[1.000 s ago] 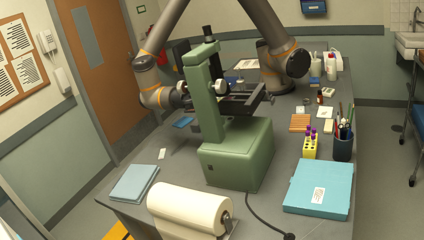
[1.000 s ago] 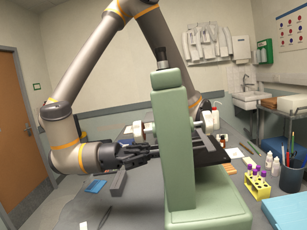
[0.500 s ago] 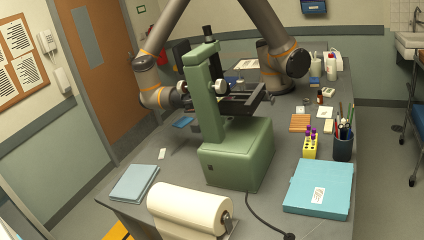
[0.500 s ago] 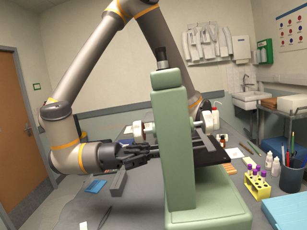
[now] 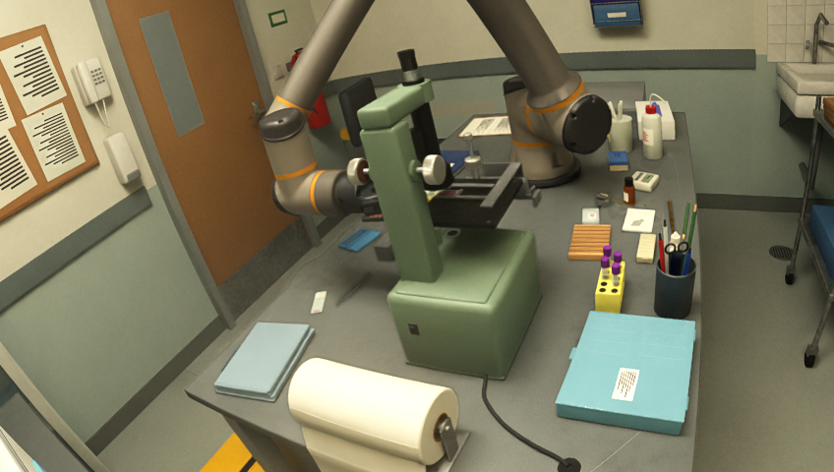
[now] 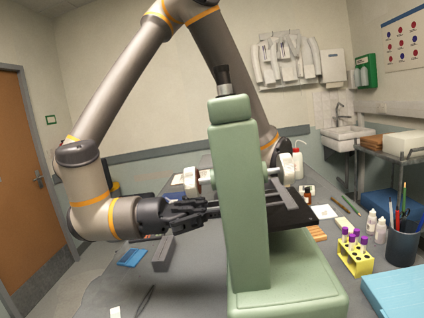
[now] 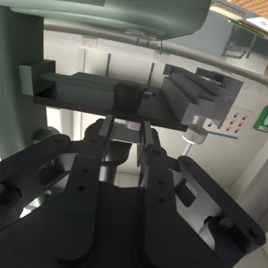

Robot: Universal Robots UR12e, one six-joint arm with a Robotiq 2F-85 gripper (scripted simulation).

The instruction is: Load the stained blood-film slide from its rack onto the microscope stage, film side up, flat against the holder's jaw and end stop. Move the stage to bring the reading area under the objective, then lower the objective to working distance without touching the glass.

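The blood-film slide (image 7: 124, 132) lies at the edge of the black microscope stage (image 7: 107, 102), below the objective (image 7: 127, 96). I grip the slide's near end in my closed gripper (image 7: 125, 133), reaching in level from the door side of the green microscope (image 6: 239, 191). The slide's stained part shows as a coloured strip on the stage (image 5: 439, 195). The grey slide holder with its jaw (image 7: 197, 97) sits on the far right of the stage. The empty grey slide rack (image 6: 163, 252) stands on the bench below my wrist.
The microscope column (image 5: 404, 193) stands close beside my fingers, with focus knobs (image 6: 191, 181) just above them. A blue pad (image 6: 132, 256), tweezers (image 6: 144, 301) and a loose slide (image 5: 318, 302) lie on the bench below. A tube rack (image 5: 610, 281) and pen cup (image 5: 674, 286) stand beyond.
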